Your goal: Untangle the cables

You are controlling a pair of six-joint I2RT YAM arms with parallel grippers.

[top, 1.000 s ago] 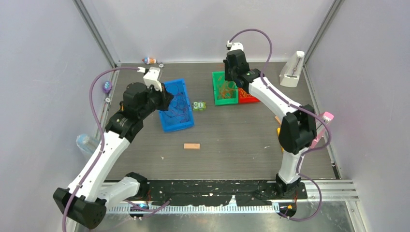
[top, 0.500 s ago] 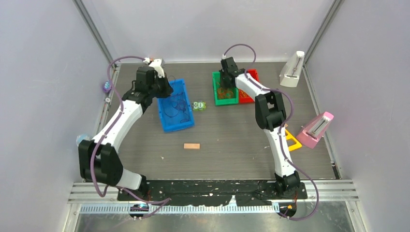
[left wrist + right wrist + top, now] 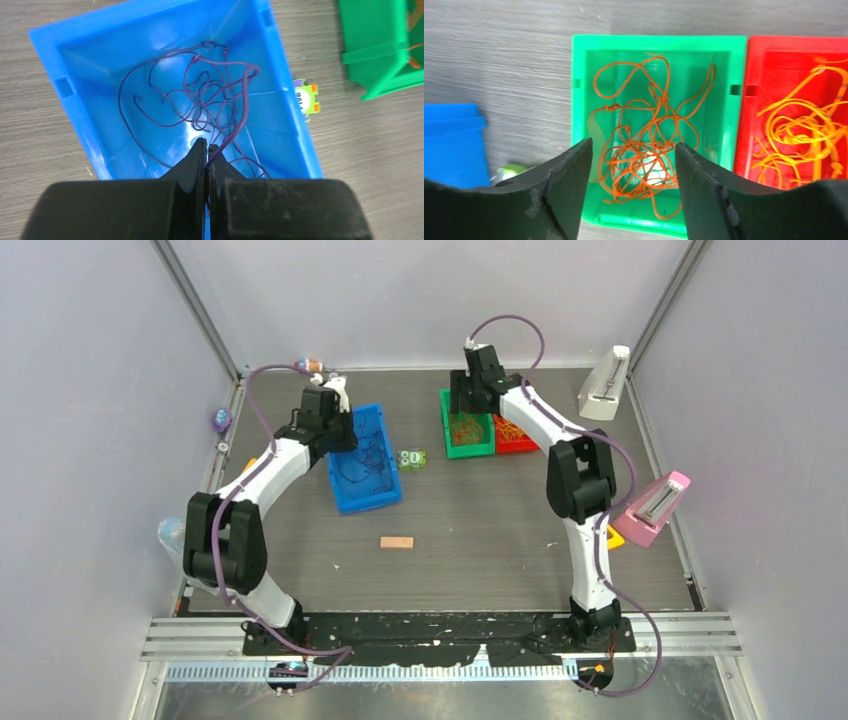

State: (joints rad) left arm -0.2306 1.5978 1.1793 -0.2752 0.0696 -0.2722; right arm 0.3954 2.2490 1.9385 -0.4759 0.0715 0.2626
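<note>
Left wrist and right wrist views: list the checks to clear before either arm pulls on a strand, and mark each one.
1. Left gripper shut on one strand of the purple cables: ok.
2. Held strand free of the rest of the tangle: not ok, it runs up into the knot in the blue bin.
3. Right gripper open: ok.
4. Right gripper lined up over the orange cables: ok.
5. Orange cables all inside the green bin: ok.
6. Yellow cables all inside the red bin: cannot tell, the bin runs out of view.
</note>
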